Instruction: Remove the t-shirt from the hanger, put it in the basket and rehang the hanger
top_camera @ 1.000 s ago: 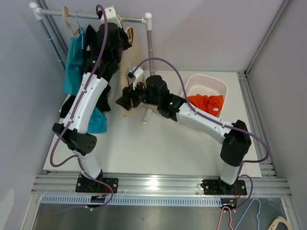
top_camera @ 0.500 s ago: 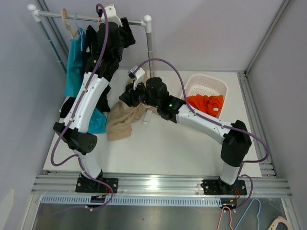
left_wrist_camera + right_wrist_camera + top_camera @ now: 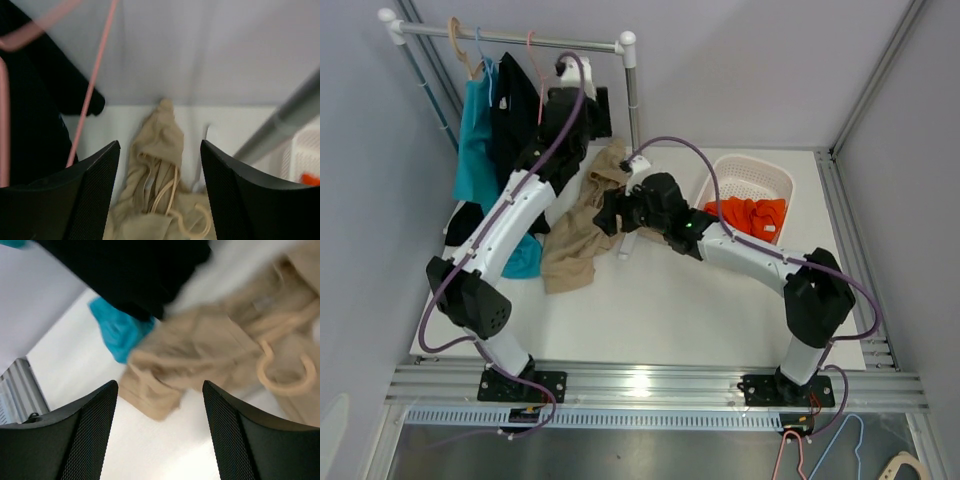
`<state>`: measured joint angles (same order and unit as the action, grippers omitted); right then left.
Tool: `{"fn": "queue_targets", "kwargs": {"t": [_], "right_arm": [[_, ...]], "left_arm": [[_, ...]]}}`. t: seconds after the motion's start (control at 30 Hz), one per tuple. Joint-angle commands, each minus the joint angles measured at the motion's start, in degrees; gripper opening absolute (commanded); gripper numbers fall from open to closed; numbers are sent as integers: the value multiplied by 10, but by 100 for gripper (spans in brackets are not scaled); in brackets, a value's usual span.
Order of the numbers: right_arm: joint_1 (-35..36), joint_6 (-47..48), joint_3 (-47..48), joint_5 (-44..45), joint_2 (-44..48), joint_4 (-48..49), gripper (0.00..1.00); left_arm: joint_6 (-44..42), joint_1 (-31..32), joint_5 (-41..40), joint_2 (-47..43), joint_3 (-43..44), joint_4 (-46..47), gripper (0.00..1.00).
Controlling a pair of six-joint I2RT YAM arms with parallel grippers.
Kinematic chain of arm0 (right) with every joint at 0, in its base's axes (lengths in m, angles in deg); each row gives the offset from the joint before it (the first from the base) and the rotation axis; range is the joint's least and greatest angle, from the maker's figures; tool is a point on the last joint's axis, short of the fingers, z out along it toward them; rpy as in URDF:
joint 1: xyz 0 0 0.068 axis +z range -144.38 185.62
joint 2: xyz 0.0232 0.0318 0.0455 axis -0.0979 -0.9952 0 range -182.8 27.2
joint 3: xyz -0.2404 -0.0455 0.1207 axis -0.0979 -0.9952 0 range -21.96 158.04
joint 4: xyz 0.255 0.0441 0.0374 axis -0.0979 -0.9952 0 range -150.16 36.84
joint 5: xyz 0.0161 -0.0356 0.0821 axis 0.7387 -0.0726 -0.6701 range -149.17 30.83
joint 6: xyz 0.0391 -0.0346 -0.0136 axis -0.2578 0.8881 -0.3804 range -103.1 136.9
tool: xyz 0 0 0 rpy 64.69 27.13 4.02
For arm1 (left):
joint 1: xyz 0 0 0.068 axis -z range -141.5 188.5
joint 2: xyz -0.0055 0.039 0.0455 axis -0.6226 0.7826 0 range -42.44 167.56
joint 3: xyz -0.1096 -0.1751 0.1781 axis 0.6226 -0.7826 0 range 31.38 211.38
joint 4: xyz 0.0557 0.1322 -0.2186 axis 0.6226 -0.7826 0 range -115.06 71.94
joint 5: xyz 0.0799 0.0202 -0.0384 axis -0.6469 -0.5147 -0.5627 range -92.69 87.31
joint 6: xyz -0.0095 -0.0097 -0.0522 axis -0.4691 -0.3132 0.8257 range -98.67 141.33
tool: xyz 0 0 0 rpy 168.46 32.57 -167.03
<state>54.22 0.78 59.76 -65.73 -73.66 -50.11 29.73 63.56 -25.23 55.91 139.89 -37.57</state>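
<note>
At the far left we see a teal shirt hanging from the rack rail, with a black garment just beside it and a pink hanger hooked on the rail next to that. The left gripper is raised near the right end of the rail. In its wrist view the fingers are spread wide with nothing between them, and the beige cloth lies below them.

The t-shirt is beige and lies crumpled on the table, under the rack and between the two arms, touching a fold of teal cloth at its left edge. We see a beige hanger on top of it, hook showing. We cannot tell whether its shoulders are inside the shirt.

The right gripper hangs over the right side of the heap, close to the rack's white post. Its jaws are also wide apart and grasp nothing, though the wrist view is blurred.

To the right stands a white basket, with an orange garment piled in its near half.
</note>
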Motion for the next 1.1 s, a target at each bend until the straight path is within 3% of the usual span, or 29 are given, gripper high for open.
{"fn": "queue_targets", "kwargs": {"t": [0.0, 0.2, 0.33, 0.47, 0.53, 0.67, 0.8, 1.07], "right_arm": [[-54, -91, -64, 2, 39, 36, 73], [-90, -93, -88, 38, 83, -28, 73], [-116, -110, -122, 65, 137, -73, 73], [-135, -113, -158, 101, 201, -92, 74], [-142, -110, -175, 100, 222, -94, 74], [-168, -103, -175, 85, 249, -126, 74], [-184, -96, -179, 72, 260, -140, 75], [-200, -98, -199, 52, 280, -134, 75]], "left_arm": [[-107, 38, -47, -69, -117, 100, 70], [-194, 54, -24, -97, -268, 149, 62], [-204, 55, -26, -98, -305, 146, 63], [-220, 60, -53, -52, -302, 108, 51], [-234, 68, -59, -43, -308, 102, 51], [-257, 104, -30, -30, -316, 93, 60], [-234, 110, 3, 10, -279, 22, 71], [-239, 108, 1, 98, -209, -58, 75]]}}
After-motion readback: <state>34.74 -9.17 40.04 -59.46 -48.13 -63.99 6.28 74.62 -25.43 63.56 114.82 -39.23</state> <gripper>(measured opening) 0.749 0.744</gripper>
